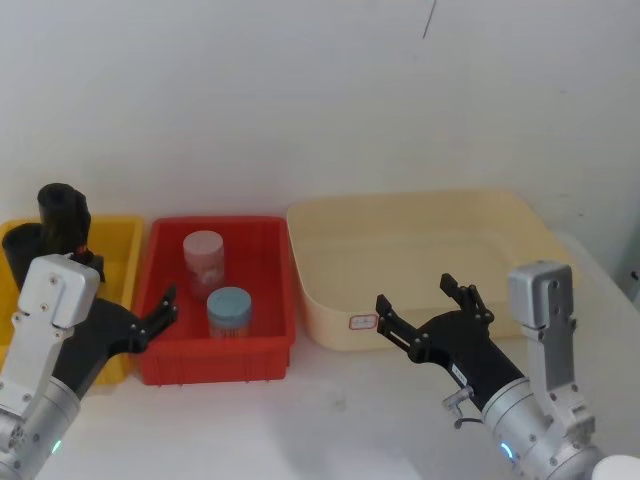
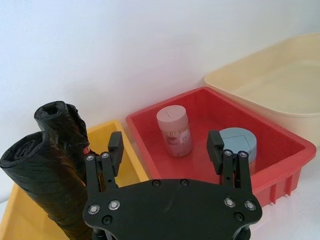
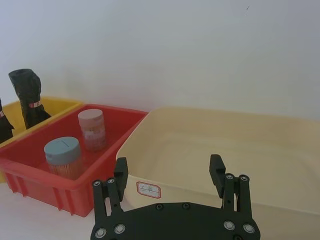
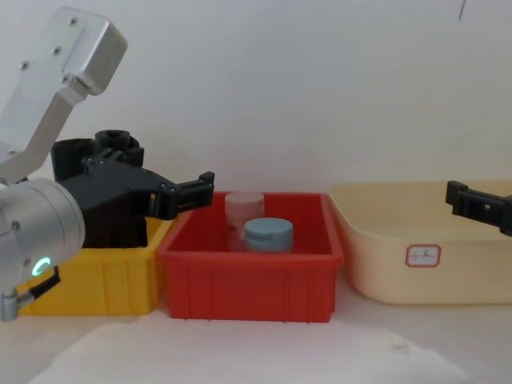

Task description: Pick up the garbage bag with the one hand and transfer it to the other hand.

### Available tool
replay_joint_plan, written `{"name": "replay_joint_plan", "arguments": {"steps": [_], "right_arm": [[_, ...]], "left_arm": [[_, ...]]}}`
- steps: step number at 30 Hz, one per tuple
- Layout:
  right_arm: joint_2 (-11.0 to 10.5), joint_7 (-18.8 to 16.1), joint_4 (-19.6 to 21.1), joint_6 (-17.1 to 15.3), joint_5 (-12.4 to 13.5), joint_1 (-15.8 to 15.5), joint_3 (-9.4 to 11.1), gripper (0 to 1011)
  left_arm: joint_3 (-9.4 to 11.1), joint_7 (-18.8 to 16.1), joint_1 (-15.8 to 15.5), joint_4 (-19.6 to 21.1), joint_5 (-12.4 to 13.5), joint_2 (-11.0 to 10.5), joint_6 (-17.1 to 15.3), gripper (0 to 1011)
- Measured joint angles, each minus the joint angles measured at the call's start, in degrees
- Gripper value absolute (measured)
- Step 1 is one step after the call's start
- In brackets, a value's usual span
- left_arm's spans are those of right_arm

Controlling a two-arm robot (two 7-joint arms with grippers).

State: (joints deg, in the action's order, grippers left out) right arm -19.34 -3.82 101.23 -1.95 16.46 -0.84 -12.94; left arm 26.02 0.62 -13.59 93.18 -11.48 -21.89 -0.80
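**Near**
- Table: white surface along the bottom of the head view.
- Left gripper: lower left of the head view, on the arm with the green light.
  - Its fingers are spread wide with nothing between them.
  - It hangs over the front of the yellow bin, where that bin meets the red bin.
  - One finger is just beside the garbage bag; whether it touches cannot be told.
- Right gripper: lower right of the head view, on the arm with the blue light.
  - Its fingers are spread wide and hold nothing.
  - It is poised just before the front wall of the cream tub, well apart from the garbage bag.

**Middle row, three containers side by side**
- Yellow bin: left of centre, the leftmost of the row.
- Garbage bag: a tightly rolled black bundle with a small red mark on its side.
  - It stands upright in the yellow bin, on the side nearer the red bin.
  - Neither gripper holds it.
- Second roll: a black look-alike, upright in the same bin, just beside the first at the left edge of the frame.
- Red bin: centre left, just beside the yellow bin.
- Blue-lidded jar: upright in the red bin, the nearer of two jars.
- Pink-lidded jar: upright in the red bin, just behind the blue-lidded one.
- Cream tub: right of centre, the largest of the row.
- Label: white with a red border, on the tub's front wall.

**Far**
- Wall: plain white, filling the upper half of the frame.
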Motion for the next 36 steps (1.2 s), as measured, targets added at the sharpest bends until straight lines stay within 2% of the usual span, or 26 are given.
{"name": "replay_joint_plan", "arguments": {"steps": [36], "right_arm": [[0.0, 0.0, 0.0, 0.0, 0.0, 0.0, 0.0, 1004]], "left_arm": [[0.0, 0.0, 0.0, 0.0, 0.0, 0.0, 0.0, 1002]]}}
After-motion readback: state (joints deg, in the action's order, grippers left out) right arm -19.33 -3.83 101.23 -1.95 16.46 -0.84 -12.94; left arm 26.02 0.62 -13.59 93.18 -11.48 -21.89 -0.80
